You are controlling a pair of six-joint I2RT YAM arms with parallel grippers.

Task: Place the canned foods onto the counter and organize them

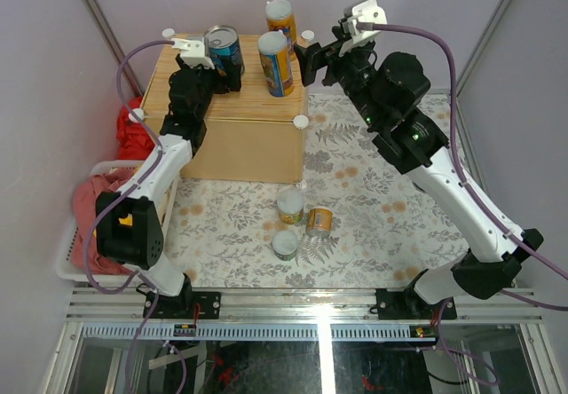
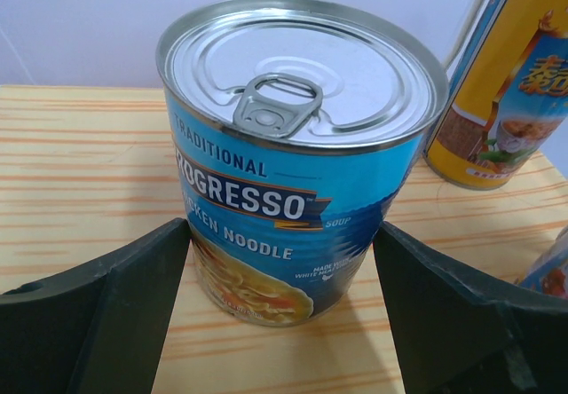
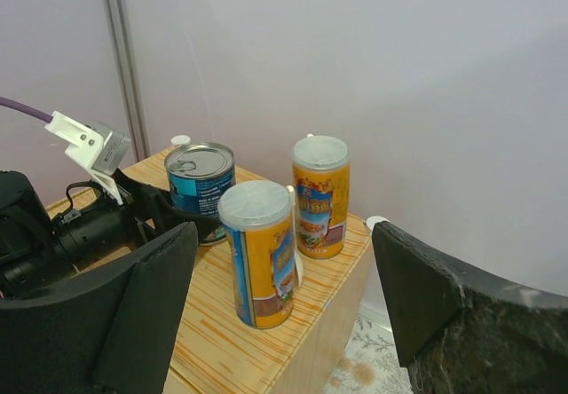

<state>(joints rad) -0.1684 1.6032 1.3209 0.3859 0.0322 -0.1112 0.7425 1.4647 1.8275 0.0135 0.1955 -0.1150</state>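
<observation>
On the counter, the upright Progresso can stands between the left gripper's fingers. Clamped or merely flanking, we cannot tell.

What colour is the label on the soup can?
Blue; the soup can shows best in the left wrist view.

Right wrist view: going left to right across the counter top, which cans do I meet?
On the counter: blue soup can → nearer tall orange can → farther tall orange can.
</observation>
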